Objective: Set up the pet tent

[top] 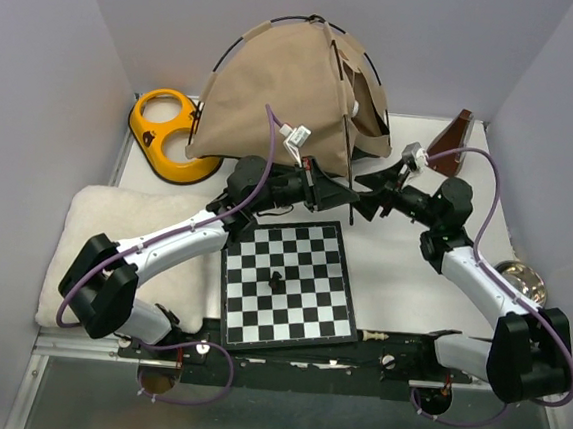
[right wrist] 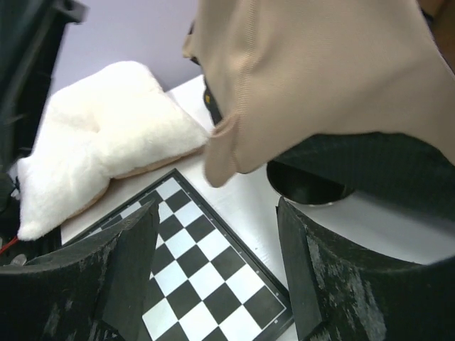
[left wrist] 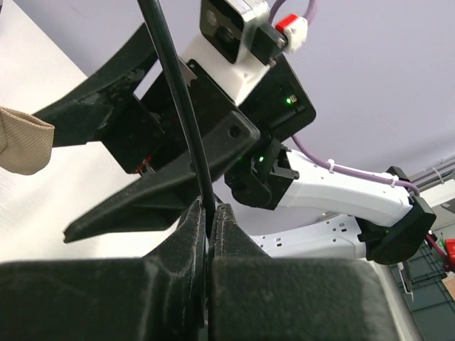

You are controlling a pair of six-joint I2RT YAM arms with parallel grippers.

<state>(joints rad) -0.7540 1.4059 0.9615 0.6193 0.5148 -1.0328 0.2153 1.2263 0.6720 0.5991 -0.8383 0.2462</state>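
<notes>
The pet tent (top: 282,99) stands at the back of the table, tan fabric stretched over thin black poles. One pole (top: 347,145) runs down its front to my left gripper (top: 337,191). In the left wrist view that gripper (left wrist: 210,213) is shut on the pole (left wrist: 178,92), which rises between its fingertips. My right gripper (top: 368,204) is right beside it, open. The right wrist view shows that gripper (right wrist: 217,234) holding nothing, with a corner of the tent fabric (right wrist: 313,78) hanging above the gap. The right gripper's black fingers (left wrist: 142,142) fill the left wrist view behind the pole.
A chessboard (top: 286,280) lies in front of the arms with a black piece (top: 276,281) on it. A fluffy white cushion (top: 123,250) lies at the left, a yellow double bowl (top: 168,134) at the back left. A steel bowl (top: 522,280) and a brown wedge-shaped object (top: 453,144) are at the right.
</notes>
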